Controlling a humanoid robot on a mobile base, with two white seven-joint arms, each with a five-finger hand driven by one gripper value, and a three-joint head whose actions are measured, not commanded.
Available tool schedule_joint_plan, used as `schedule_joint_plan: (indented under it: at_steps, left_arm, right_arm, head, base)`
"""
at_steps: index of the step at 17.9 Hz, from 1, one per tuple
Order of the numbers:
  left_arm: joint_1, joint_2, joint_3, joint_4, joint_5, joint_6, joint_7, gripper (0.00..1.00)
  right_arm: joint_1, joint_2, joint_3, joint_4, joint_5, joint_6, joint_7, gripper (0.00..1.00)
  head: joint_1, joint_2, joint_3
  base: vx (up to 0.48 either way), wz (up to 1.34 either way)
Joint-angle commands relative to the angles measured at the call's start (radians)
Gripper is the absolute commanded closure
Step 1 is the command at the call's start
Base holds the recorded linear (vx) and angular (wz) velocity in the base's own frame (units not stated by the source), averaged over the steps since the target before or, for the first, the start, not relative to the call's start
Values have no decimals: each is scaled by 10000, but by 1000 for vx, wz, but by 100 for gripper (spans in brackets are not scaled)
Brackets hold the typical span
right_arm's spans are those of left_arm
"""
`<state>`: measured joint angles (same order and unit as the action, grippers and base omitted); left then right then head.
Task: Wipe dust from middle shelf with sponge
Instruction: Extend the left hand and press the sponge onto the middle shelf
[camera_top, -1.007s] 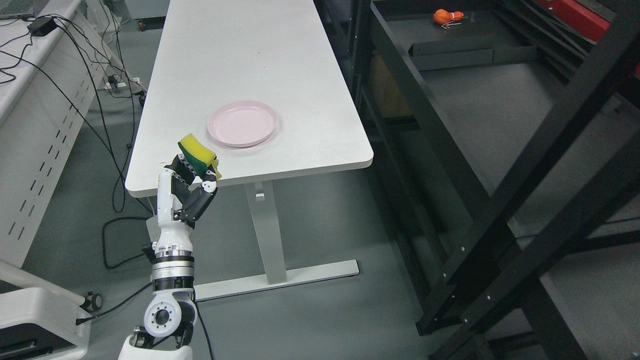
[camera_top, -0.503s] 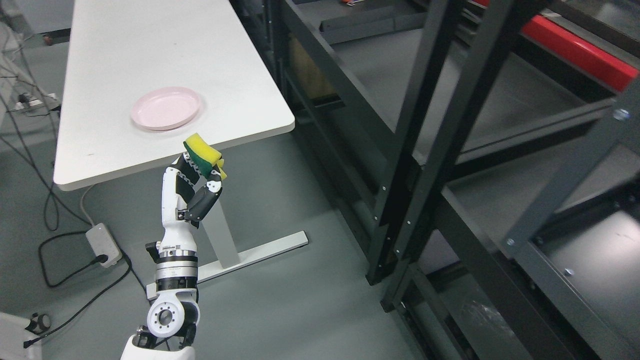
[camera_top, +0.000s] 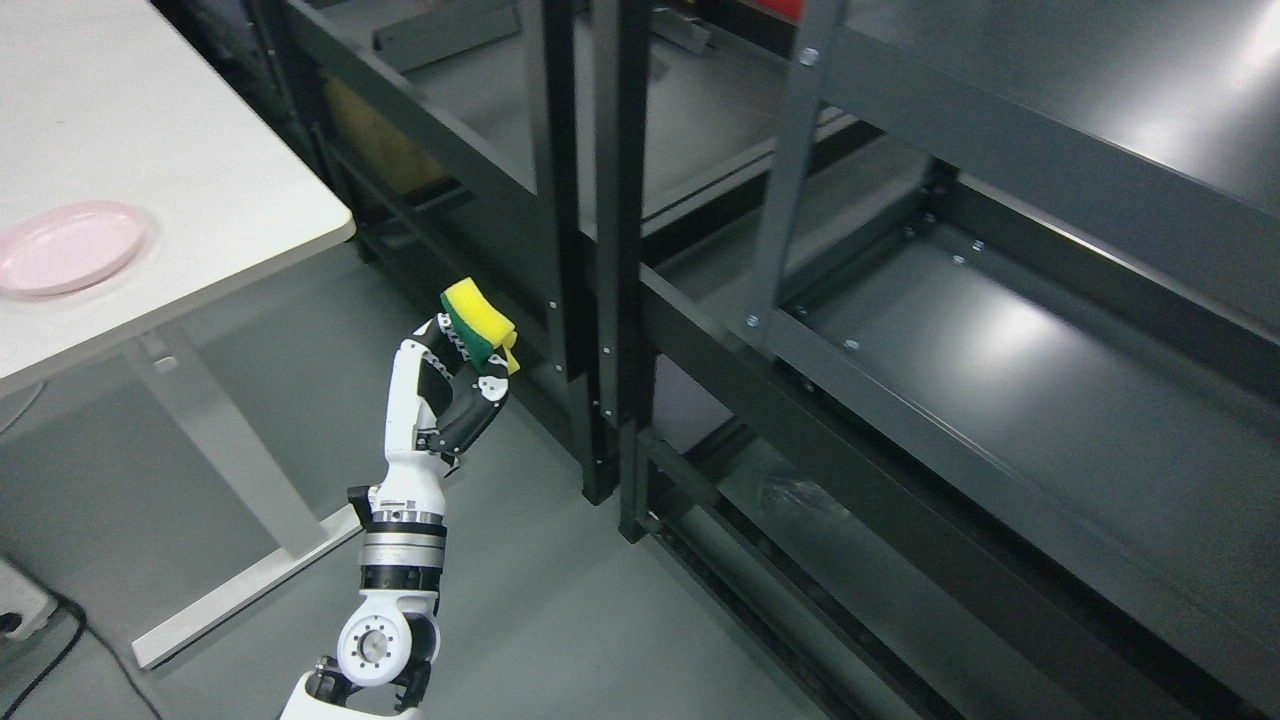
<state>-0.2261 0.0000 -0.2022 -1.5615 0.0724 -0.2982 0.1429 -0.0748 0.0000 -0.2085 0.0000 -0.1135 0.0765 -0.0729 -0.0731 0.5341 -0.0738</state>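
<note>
My left hand (camera_top: 470, 362) rises from the bottom left, held upright over the floor, its fingers curled around a yellow and green sponge (camera_top: 476, 322). The sponge sticks up above the fingertips. It hangs just left of the dark metal shelving's upright posts (camera_top: 585, 240), apart from them. The middle shelf (camera_top: 1010, 370) is a dark grey metal surface with a raised front rim, stretching to the right of the posts. An upper shelf (camera_top: 1080, 110) lies above it. My right arm does not show.
A white table (camera_top: 150, 190) with a pink plate (camera_top: 68, 247) stands at the left; its leg and foot (camera_top: 230, 560) reach the grey floor. A lower shelf level (camera_top: 830, 560) runs near the floor. A power strip (camera_top: 20, 605) lies at the bottom left.
The whole picture has swung right, so the camera turned from the table toward the shelving. The left hand still holds the sponge upright, now close to the shelf posts.
</note>
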Motion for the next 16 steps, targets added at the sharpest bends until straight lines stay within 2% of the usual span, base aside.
schedule_joint_plan:
  at_steps: [1, 5, 11, 16]
  left_arm:
    - [-116, 174, -2608, -78, -521, -758, -1178, 100]
    - [-743, 174, -3712, -77, -1658, -1679, -2961, 100]
    - [-3548, 174, -6119, -185, -2195, -1651, -3086, 100]
    - [-5282, 174, -6523, -154, -2687, -991, -3009, 100]
  right_arm:
    - [-3, -175, -1, -175, 0, 2, -7, 0]
    - [-3, -175, -1, -175, 0, 2, -7, 0]
    - [-3, -175, -1, -175, 0, 2, -7, 0]
    - [-3, -175, -1, -175, 0, 2, -7, 0]
  head:
    - [0, 0, 0]
    - [0, 0, 0]
    - [0, 0, 0]
    - [0, 0, 0]
  base:
    - [-256, -746]
    - [-217, -675]
    - [-121, -639]
    - [-19, -205]
